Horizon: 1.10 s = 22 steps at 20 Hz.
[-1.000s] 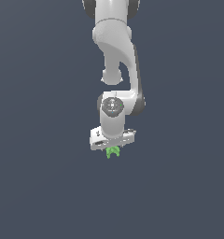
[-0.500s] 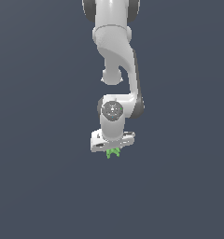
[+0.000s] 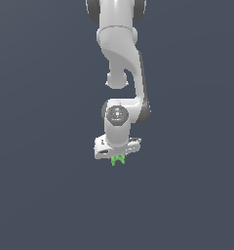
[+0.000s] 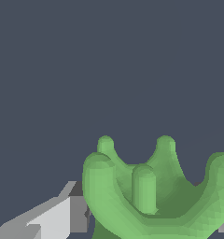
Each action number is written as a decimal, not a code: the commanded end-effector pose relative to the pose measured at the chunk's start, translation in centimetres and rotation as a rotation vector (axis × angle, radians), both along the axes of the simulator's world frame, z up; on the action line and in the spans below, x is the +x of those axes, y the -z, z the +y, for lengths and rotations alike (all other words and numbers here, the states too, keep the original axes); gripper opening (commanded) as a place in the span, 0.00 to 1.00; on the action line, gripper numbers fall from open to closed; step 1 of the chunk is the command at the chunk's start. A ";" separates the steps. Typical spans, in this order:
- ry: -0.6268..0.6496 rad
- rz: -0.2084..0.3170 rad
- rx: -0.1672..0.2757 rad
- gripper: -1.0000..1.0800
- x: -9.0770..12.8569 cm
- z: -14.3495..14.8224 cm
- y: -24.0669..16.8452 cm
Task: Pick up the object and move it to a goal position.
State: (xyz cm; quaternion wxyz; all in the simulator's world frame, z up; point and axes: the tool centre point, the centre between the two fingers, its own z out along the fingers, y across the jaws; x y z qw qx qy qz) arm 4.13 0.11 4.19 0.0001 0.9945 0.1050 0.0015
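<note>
Object [image 3: 118,159] first: you have a small bright green lumpy piece sitting directly beneath the white gripper [image 3: 117,157], tucked in under the middle of the hand and poking out just below it in the exterior view. Taking the object as your landmark and reading the wrist view from left to right, a pale grey finger [image 4: 62,214] lies just beside the object's nearer flank, apparently touching it; then comes the object [image 4: 153,191] itself, a dish-like body with rounded prongs rising at its corners and a short stub standing at its centre; at the far edge of the frame only a sliver of grey shows beyond the object, most likely the other finger, too cropped to be sure. Your jaws look wide apart around the piece, and it seems to be held between them, though the contact on the far side is not visible. Nothing else appears around the object: plain dark ground on all sides, and you cannot tell from either view whether it hangs clear of a surface or rests on one. No goal marker is visible. As for handling, judge it light and rigid, with smooth rounded curves that could let it slip or twist if squeezed on a prong. The better hold is across the concave flanks of the body, low and centred, where flat pads can seat between the corner lobes. Move it steadily, avoiding sharp turns.
</note>
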 end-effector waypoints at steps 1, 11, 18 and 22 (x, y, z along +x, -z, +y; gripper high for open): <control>-0.003 -0.010 0.000 0.00 0.3 -0.2 -0.6; -0.048 -0.150 0.008 0.00 4.2 -3.4 -9.7; -0.105 -0.322 0.021 0.00 7.4 -7.1 -21.3; -0.137 -0.420 0.031 0.00 8.5 -9.1 -28.2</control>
